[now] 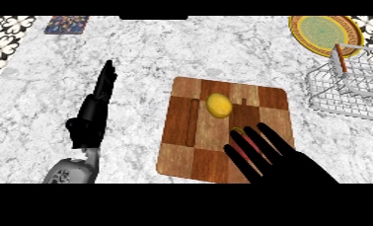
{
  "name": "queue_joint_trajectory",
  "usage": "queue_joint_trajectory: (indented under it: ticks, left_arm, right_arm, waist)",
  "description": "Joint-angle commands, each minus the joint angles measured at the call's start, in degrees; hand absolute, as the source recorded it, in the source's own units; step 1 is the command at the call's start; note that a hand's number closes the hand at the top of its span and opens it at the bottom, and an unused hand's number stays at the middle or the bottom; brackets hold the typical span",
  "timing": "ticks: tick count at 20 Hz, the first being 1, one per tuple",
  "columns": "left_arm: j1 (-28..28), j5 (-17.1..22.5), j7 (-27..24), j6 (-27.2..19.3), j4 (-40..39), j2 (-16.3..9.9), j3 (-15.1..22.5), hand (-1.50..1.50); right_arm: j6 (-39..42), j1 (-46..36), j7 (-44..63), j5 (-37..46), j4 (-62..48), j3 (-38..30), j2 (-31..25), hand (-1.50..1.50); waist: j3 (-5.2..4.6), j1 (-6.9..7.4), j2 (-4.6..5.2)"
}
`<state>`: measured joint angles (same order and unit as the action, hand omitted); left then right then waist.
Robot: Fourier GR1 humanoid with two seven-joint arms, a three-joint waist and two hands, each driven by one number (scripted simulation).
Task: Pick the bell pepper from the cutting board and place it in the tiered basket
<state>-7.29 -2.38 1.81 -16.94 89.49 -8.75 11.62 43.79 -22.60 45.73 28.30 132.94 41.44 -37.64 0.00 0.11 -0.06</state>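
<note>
Where marble counter (182, 52) spreads, wooden cutting board (197, 136), wire basket (342, 89).

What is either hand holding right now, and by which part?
Nothing. The right hand hovers open over the cutting board, short of the red bell pepper. The left hand rests open on the counter.

no readable text, labels, numbers anywhere
</note>
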Motion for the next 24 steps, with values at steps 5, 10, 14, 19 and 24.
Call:
queue_joint_trajectory:
  ticks: [5, 10, 14, 19, 24]
  left_arm:
    - [1.54, -1.96, 1.34, 0.34, 2.65, 0.94, 0.61, 0.0]
    - [-2.66, -1.44, 0.81, 2.27, -2.08, 1.43, -2.62, 0.0]
    - [-2.69, -0.01, -0.56, 3.76, -3.62, 1.44, -5.03, 0.0]
    - [1.41, -2.34, -0.24, 3.8, 0.96, 2.49, -3.14, 0.0]
    - [0.77, -2.68, 1.25, 4.91, 2.54, 2.48, -3.73, 0.0]
  right_arm:
    - [-3.42, 1.53, -9.5, 9.18, -8.28, -7.35, -0.8, -1.5]
    - [-2.92, 4.47, -12.38, 15.53, -12.08, -4.63, 3.9, -1.5]
    - [-1.77, 12.74, -15.12, 14.86, -4.75, -8.68, 0.3, -1.5]
    - [-2.42, 10.41, -21.96, 19.22, -11.64, -10.24, 4.51, -1.5]
    - [-3.33, 10.63, -25.77, 22.94, -16.18, -9.26, 7.21, -1.5]
  waist:
    - [0.05, 0.26, 0.09]
    - [0.0, 0.04, 0.1]
    - [0.0, -0.42, 0.04]
    - [0.0, -0.03, 0.02]
    - [0.01, 0.09, 0.01]
